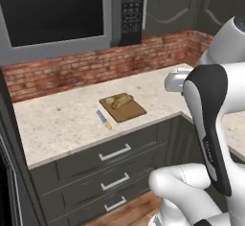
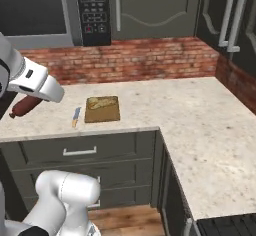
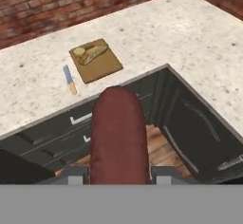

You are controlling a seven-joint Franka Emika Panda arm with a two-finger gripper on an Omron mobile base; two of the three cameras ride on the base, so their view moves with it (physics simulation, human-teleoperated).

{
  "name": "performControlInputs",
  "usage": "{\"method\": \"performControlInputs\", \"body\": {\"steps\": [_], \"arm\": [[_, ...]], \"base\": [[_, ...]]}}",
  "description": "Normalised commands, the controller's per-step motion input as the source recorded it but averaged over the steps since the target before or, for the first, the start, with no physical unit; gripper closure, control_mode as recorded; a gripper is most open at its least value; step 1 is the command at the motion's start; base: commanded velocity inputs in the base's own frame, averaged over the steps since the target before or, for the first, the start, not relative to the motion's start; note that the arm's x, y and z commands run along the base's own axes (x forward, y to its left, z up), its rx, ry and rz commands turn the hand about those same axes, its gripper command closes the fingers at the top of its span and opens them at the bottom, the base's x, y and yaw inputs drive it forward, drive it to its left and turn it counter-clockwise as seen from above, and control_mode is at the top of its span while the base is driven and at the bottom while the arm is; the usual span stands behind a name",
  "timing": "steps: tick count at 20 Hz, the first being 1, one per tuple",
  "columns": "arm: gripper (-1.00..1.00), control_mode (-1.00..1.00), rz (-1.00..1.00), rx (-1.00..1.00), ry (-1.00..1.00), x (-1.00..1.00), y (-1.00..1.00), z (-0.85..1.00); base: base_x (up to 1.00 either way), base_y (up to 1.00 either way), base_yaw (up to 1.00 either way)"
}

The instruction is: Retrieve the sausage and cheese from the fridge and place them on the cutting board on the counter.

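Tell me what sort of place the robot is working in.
A home kitchen, rendered rather than real. It has a beige stone counter over dark drawers, a red brick backsplash and a built-in microwave. A cutting board with food and a knife lie on the counter.

- We see even, soft, rendered light and a bright worktop (image 1: 67, 119).
- Shadows are faint.
- Everything looks slightly soft and low-resolution; no glare.

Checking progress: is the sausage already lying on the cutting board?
No, the sausage is held in the jaws, short of the cutting board.
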Motion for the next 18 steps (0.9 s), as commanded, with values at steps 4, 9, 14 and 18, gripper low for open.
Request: {"method": "performControlInputs", "body": {"steps": [4, 9, 14, 18], "arm": [[1.0, 1.0, 0.0, 0.0, 0.0, 0.0, 0.0, 0.0], [1.0, 1.0, 0.0, 0.0, 0.0, 0.0, 0.0, 0.0], [1.0, 1.0, 0.0, 0.0, 0.0, 0.0, 0.0, 0.0], [1.0, -1.0, -0.05, 0.06, 0.04, 0.38, -0.11, -0.56]], "base": [[0.89, 0.0, 0.05], [0.52, 0.0, 0.0], [0.21, 0.0, 0.0], [0.0, 0.0, 0.0]]}}
